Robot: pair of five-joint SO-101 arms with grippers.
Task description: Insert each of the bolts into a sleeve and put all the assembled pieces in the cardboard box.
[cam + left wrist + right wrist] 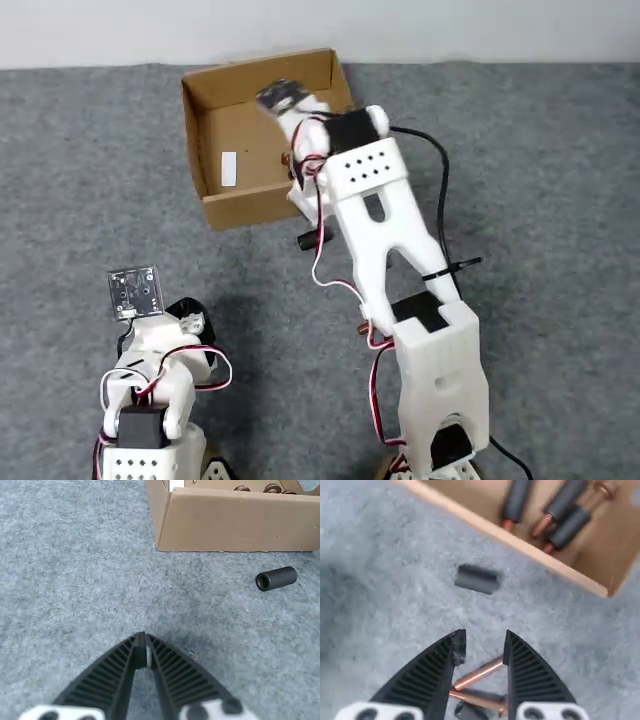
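My right gripper (482,647) is open above the grey mat, with two copper bolts (477,674) lying on the mat under and between its fingers. A lone black sleeve (477,578) lies just beyond them, in front of the cardboard box (520,545). In the high view the same sleeve (305,240) sits by the front wall of the box (250,208). Several assembled pieces (567,515) lie inside the box. My left gripper (141,650) is shut and empty, low over the mat, well short of the sleeve (276,578) and the box (240,525).
The right arm (370,200) stretches from the near edge toward the box and hides part of its front corner. The left arm (160,370) stays at the near left. Open grey mat lies to the left of the box and at the far right.
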